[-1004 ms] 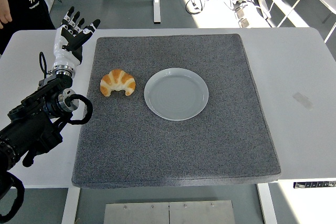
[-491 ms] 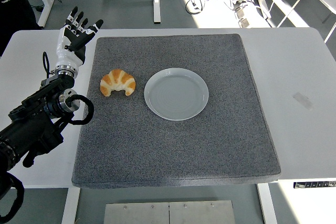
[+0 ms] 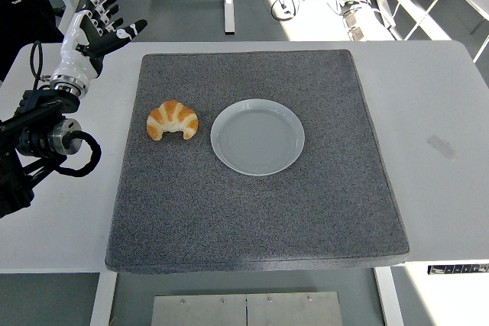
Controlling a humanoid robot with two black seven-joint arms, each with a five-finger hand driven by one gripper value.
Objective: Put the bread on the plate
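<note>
One croissant [image 3: 172,120] lies on the grey mat [image 3: 252,211], just left of the empty plate [image 3: 257,136]. Left hand [image 3: 88,30] hovers spread wide, holding nothing, over the table [image 3: 435,188] corner.

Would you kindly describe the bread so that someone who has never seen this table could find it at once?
A large dark grey mat covers most of the white table. On the mat's left half, just left of the round pale plate and not touching it, lies the bread. It is a small golden-brown croissant, curved like a crescent, the only warm-coloured thing on the mat.
</note>
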